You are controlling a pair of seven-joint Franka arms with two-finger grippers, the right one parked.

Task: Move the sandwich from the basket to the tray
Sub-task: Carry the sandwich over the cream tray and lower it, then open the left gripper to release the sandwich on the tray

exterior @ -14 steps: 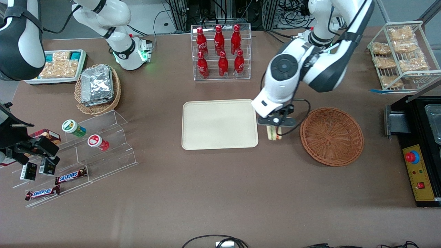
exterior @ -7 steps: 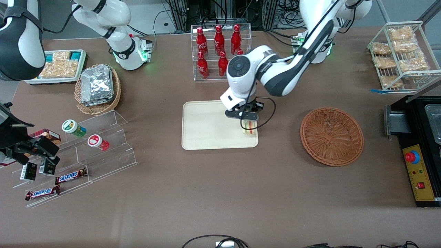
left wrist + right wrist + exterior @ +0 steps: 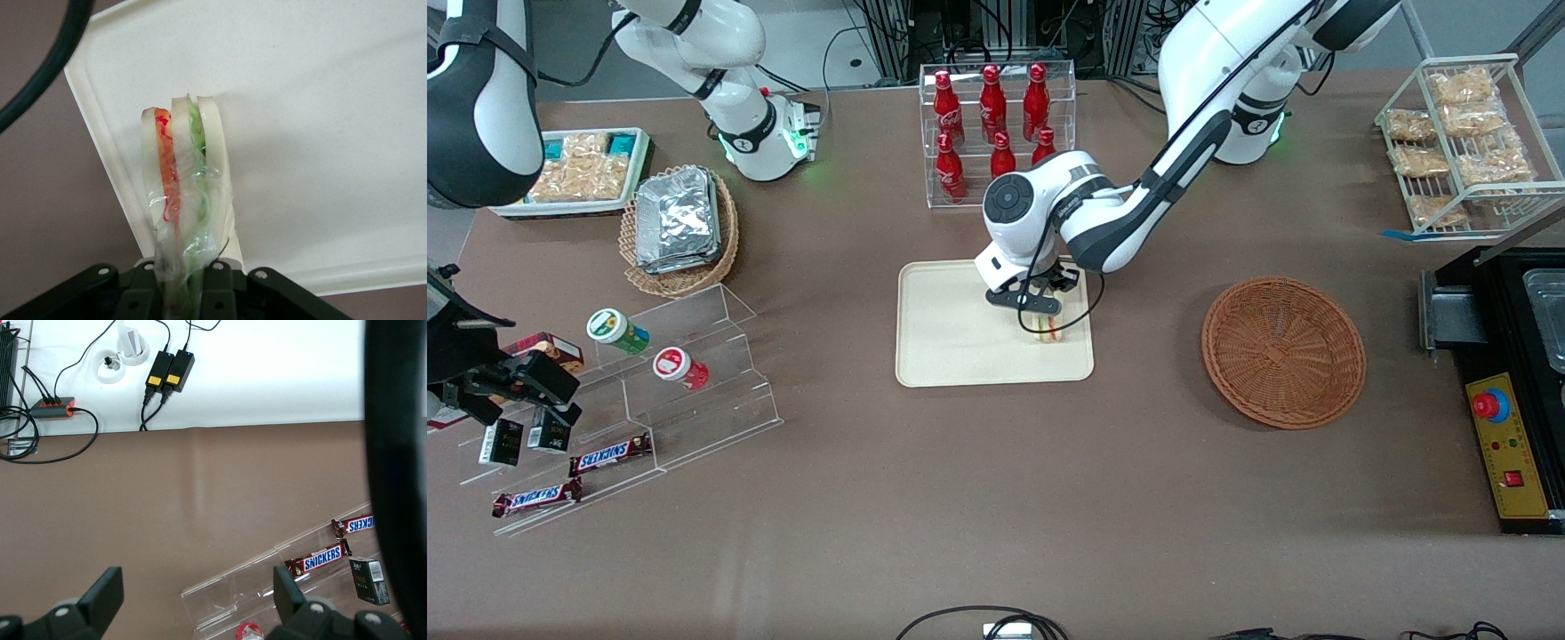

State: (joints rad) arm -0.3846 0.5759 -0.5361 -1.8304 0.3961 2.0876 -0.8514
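From the front, we see the left arm reaching over the cream-beige tray point(image 3: 960, 329), with its gripper point(image 3: 1042, 322) low above the part of the tray nearest the working arm's end of the table. The sandwich point(image 3: 1047, 330) hangs from the gripper, pinched between the fingers, its red and green filling just visible against the pale surface; we cannot tell whether its lower edge touches the tray. The reddish-brown wicker basket point(image 3: 1283, 351) sits on the brown table point(image 3: 996, 498), well apart from the tray toward the working arm's end, with nothing in it. A clear rack of red bottles point(image 3: 996, 133) stands farther from the front camera than the tray. In the left wrist view, we look down along the gripper point(image 3: 187, 283) — its jaws are closed narrowly on the sandwich point(image 3: 183, 180), which stands on edge in clear wrap, three pale bread slices with an orange-red layer and a green layer between them. Beneath it lies the tray point(image 3: 320, 133), its low rounded rim beside the sandwich. The right wrist view shows the table, a clear stepped stand and candy bars point(image 3: 323, 557), and cables beyond the table edge.
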